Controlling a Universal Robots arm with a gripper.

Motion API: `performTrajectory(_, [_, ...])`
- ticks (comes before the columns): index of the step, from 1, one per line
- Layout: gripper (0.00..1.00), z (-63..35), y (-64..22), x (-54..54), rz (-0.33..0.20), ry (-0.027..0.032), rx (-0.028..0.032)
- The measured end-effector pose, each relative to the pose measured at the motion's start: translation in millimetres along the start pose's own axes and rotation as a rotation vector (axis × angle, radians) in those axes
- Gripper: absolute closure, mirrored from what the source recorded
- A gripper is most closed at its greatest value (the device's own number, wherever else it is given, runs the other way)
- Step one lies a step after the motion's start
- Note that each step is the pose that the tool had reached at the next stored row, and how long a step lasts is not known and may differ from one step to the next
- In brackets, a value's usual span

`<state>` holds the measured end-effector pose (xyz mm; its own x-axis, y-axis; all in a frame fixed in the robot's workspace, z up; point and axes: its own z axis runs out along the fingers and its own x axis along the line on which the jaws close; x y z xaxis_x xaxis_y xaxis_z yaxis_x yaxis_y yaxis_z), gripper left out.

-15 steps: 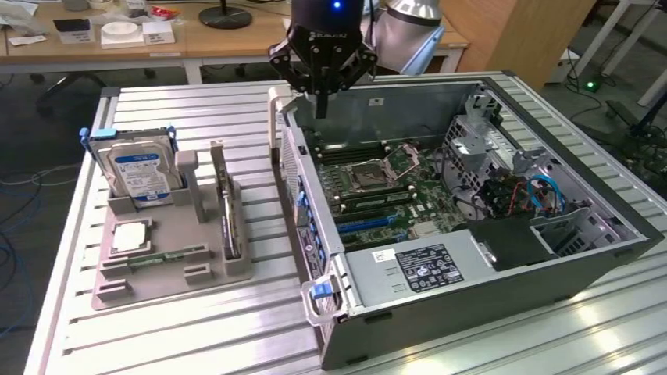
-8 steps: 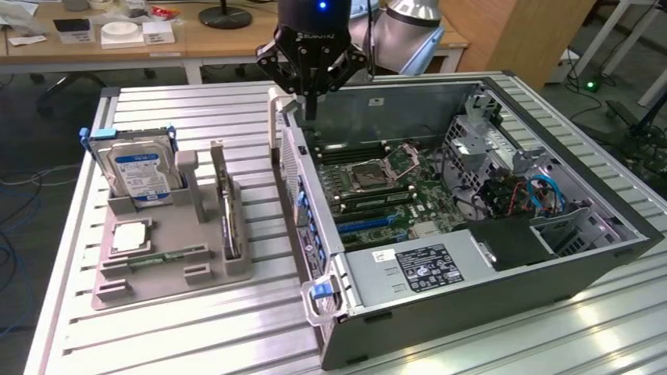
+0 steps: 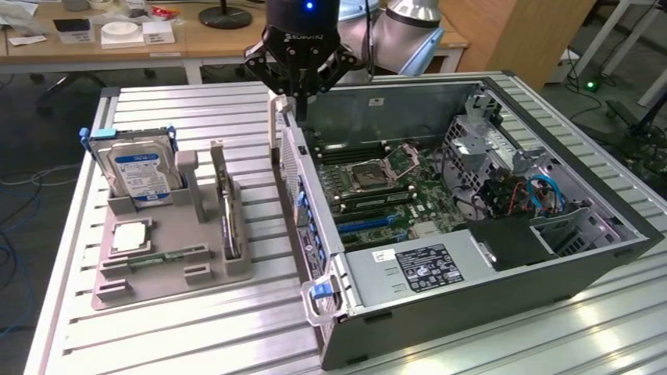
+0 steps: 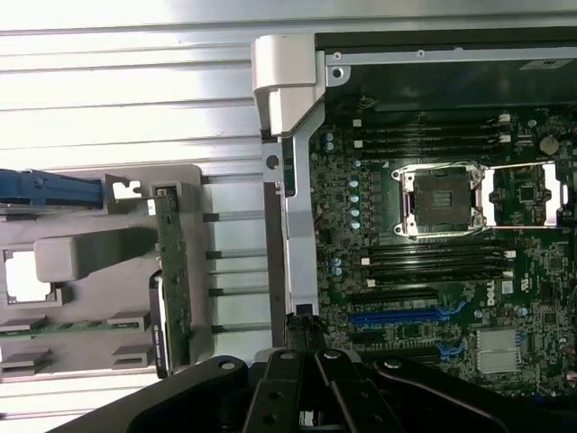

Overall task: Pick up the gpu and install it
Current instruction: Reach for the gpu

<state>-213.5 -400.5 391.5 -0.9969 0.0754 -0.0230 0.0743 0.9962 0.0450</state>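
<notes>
The gpu (image 3: 227, 209) stands on its edge in a slot of the grey holder (image 3: 172, 269), at the exterior view's left of the open computer case (image 3: 469, 258). In the wrist view the gpu (image 4: 171, 271) appears edge-on as a thin green and dark strip. My gripper (image 3: 301, 108) hangs shut and holds nothing, above the case's left side wall and apart from the gpu. Its dark fingers (image 4: 305, 365) sit over the case's edge (image 4: 290, 198), between the holder and the motherboard (image 4: 433, 271).
A silver hard drive (image 3: 140, 176) with a blue-white label stands in the holder beside the gpu. A green memory stick (image 3: 156, 258) and a square chip (image 3: 130, 234) lie there too. Blue slots (image 4: 406, 316) and the processor socket (image 4: 437, 198) show on the motherboard. Desks stand behind the slatted table (image 3: 177, 336).
</notes>
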Motion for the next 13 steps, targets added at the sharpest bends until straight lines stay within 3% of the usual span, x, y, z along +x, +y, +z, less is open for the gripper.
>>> performTrajectory(13, [0.89,0.2,-1.4,15.4,0.0,0.0002,0.0])
